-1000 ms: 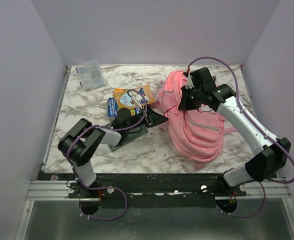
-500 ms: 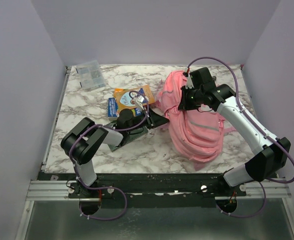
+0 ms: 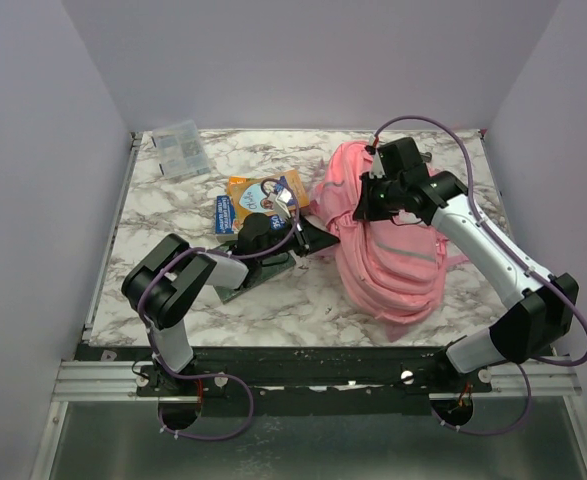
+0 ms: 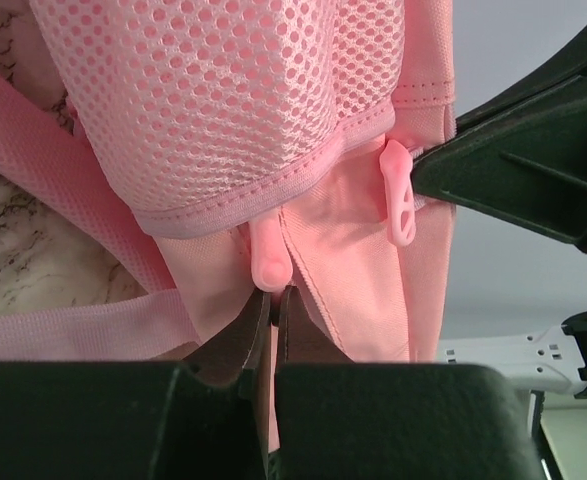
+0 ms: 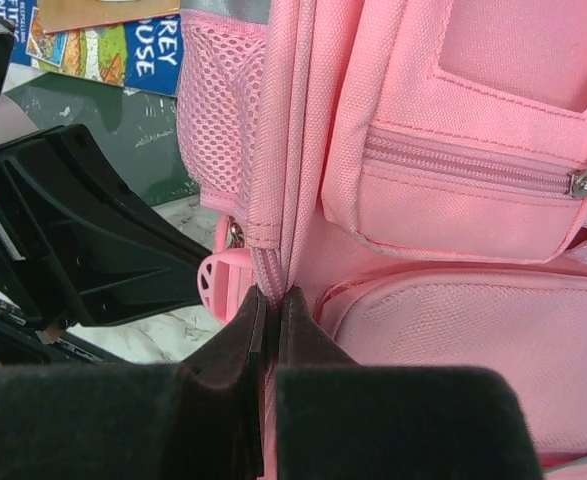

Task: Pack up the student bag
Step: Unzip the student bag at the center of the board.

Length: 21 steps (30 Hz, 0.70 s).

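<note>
The student bag [image 3: 393, 265] is a soft pink backpack lying at the table's right. My left gripper [image 3: 323, 240] reaches its left edge from the left. In the left wrist view the left gripper [image 4: 271, 300] is shut on a pink zipper pull [image 4: 269, 262] under the mesh pocket [image 4: 233, 100]. A second pull [image 4: 398, 200] hangs free to the right. My right gripper [image 3: 365, 205] is at the bag's upper left. In the right wrist view the right gripper [image 5: 271, 298] is shut on the bag's raised zipper seam [image 5: 283, 150], beside a zipped front pocket [image 5: 463, 170].
An orange book [image 3: 263, 190], a blue book [image 3: 223, 213] and a green book [image 3: 263, 272] lie under and beside the left arm. A clear plastic box [image 3: 181, 148] sits at the back left corner. The two grippers are close together at the bag's left edge.
The left gripper has stayed at the bag's edge and its jaws have closed on the zipper pull. The right gripper has kept its grip and barely moved.
</note>
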Available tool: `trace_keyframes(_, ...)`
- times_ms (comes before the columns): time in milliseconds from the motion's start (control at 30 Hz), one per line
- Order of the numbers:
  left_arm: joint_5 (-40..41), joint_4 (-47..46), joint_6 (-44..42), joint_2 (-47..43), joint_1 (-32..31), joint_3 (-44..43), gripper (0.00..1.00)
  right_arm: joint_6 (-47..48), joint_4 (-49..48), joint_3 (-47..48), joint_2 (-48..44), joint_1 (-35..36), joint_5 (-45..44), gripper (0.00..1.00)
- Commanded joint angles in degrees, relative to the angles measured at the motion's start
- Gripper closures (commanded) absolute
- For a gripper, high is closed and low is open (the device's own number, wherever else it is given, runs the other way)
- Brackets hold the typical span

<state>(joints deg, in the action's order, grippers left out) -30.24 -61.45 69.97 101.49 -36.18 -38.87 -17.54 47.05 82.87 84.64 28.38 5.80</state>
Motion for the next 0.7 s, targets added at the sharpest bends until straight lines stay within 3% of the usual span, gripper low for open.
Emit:
trace_keyframes(0, -4.43, 1.29, 3.15, -0.04, -0.37, -1.89, 1.00, -4.66, -8.95, -3.37, -2.29, -0.09, -1.33, 0.99)
trace_keyframes(167, -10.01, 1.64, 7.40, -1.21, -0.33, -1.47, 1.00, -10.64, -16.39, -8.77, -4.67, -0.15, -7.06, 0.99)
trace_keyframes(667, -9.04, 1.36, 10.26, -2.56, -4.57, 1.60, 1.00, -33.35, -31.73, -15.72, -7.00, -0.15, -22.36, 1.00)
